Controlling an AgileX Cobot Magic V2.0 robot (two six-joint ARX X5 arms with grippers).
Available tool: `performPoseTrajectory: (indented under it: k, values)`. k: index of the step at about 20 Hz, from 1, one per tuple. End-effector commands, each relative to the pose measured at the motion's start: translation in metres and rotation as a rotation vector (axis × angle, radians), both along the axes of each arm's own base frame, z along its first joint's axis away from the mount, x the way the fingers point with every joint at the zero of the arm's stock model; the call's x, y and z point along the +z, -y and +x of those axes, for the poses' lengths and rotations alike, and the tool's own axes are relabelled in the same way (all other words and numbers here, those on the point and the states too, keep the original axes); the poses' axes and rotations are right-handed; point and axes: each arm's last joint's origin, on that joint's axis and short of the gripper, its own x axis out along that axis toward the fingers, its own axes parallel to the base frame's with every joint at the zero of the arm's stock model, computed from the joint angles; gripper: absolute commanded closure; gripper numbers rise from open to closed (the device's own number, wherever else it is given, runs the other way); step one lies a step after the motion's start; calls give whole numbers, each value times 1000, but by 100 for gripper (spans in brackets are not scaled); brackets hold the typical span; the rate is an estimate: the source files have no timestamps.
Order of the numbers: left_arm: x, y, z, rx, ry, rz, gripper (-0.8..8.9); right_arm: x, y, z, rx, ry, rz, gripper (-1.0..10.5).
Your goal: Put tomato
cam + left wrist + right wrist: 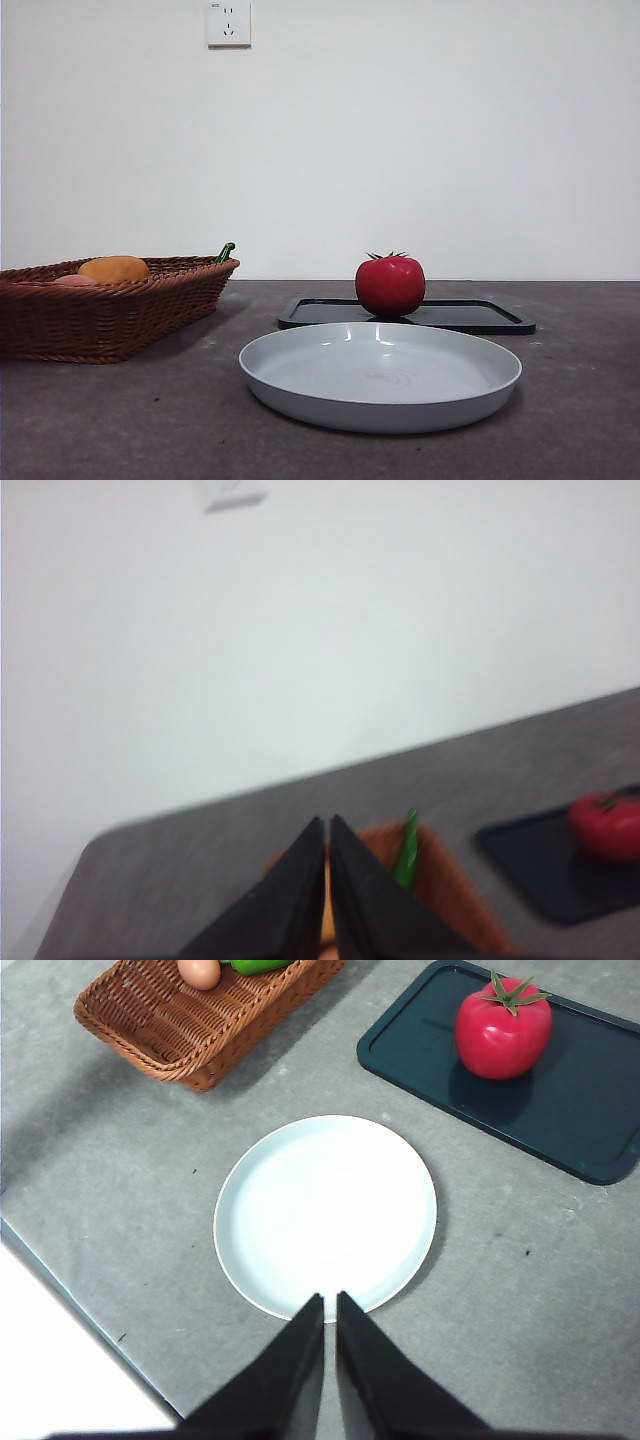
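The job has not really started. The tomato [390,286] sits on the black tray [480,318], near the middle of it, and nothing is touching it. The white plate [380,375] is empty. It lies on the gray table [120,420] just in front of the tray, close to it but not touching as far as the right wrist view shows. The task does not say where the tomato should go. My guess is the plate, since it is bare and right beside the tray, but I cannot be sure.

So all of the work is left: reach the tomato, grab it, lift it, and set it down.

The right gripper [330,1305] hangs high over the near rim of the plate. Its two black jaws are pressed almost together, with only a thin slit between them, and they hold nothing. The left gripper [327,830] is up over the brown basket [110,310], well apart from the tomato. Its jaws are closed to a thin slit too, and they are empty.

The tomato is round, red and shiny, with bright spots of light on its skin. It stands upright. A spiky green top [510,992] sticks out like a little star.

The basket holds an orange-yellow fruit [114,268], a green thing [227,252] and something pale.
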Motion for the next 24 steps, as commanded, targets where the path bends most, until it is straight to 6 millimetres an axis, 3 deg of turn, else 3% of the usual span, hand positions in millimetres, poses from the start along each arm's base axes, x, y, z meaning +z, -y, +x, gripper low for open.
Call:
performPoseTrajectory:
  k: [1,7,11,17,24]
  values:
    - [-27,-3,0,64,-17,8,806,3,-1,1,0,5,12,936]
    - [-101,-9,4,234,-138,-62,806,3,-1,1,1,5,12,936]
    - [-132,-10,4,281,-170,-69,806,3,-1,1,1,5,12,936]
    - [-161,-11,5,305,-209,-71,806,3,-1,1,1,5,12,936]
    - [-170,-11,7,306,-237,-90,806,3,-1,1,1,6,12,936]
